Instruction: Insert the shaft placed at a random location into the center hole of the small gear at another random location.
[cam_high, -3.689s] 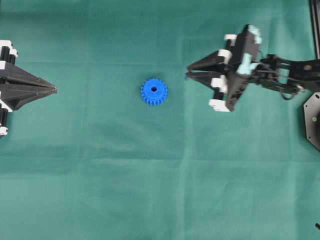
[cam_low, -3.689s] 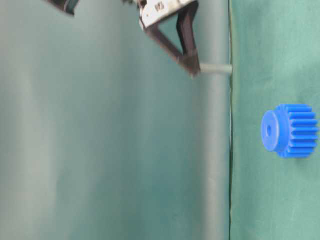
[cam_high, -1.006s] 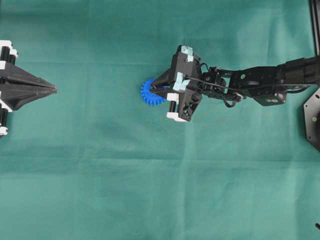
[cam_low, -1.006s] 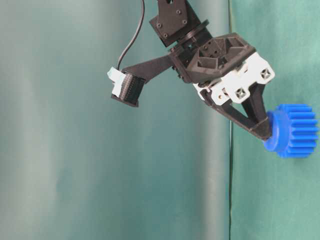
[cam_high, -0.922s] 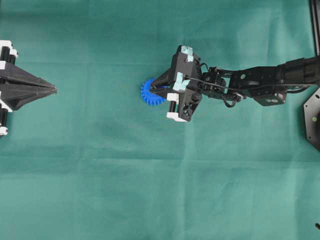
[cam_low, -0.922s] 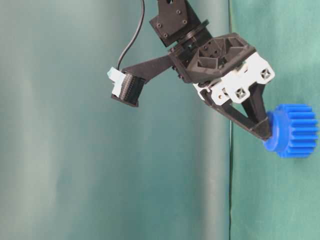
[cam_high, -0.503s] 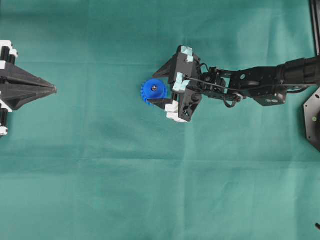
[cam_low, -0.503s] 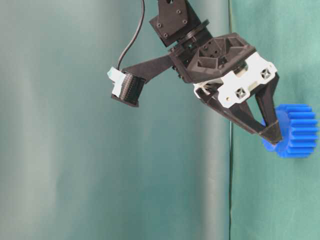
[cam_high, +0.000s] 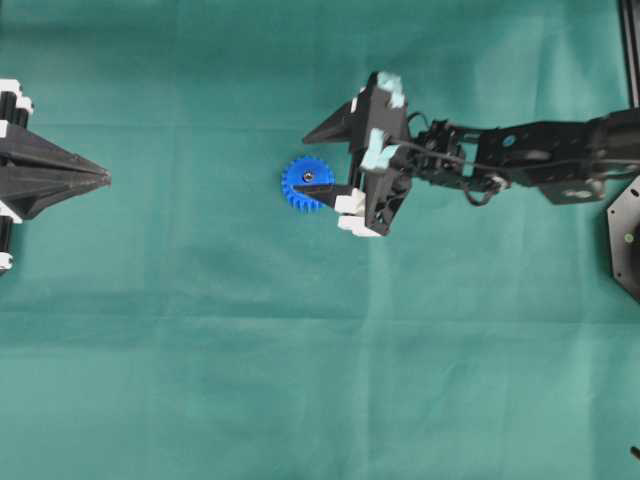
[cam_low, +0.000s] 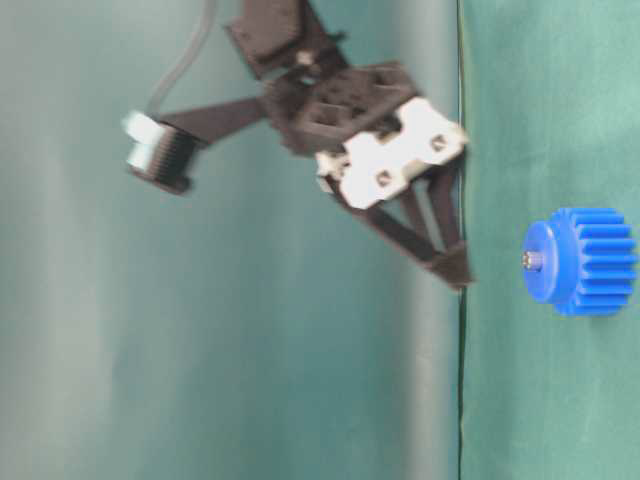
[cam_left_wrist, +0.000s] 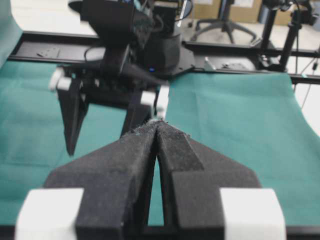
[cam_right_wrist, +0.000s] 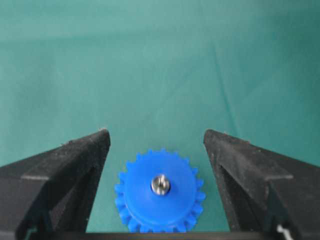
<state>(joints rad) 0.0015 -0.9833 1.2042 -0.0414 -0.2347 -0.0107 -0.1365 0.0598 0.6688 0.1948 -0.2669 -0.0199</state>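
Observation:
The blue small gear (cam_high: 300, 192) lies flat on the green cloth, also in the table-level view (cam_low: 592, 262) and the right wrist view (cam_right_wrist: 142, 202). The silver shaft (cam_right_wrist: 160, 184) stands in its center hole, which it fills and hides. Its shiny round end sticks out a little above the hub (cam_low: 530, 260) and shows as a speck from overhead (cam_high: 308, 177). My right gripper (cam_high: 302, 162) is open and empty, raised above the gear (cam_low: 458, 272) with the jaws wide either side of it (cam_right_wrist: 156, 132). My left gripper (cam_high: 108, 179) is shut and empty at the far left (cam_left_wrist: 157, 122).
The green cloth (cam_high: 320, 380) covers the whole table. The right arm (cam_high: 520, 160) reaches in from the right edge. A black base plate (cam_high: 625, 240) sits at the far right. In the left wrist view the right arm's body (cam_left_wrist: 120, 45) faces me across the cloth.
My right gripper, shut on the shaft at the gear's hub a second ago, has opened and lifted up and back. The shaft stays in the gear's hole. The left arm has not moved.

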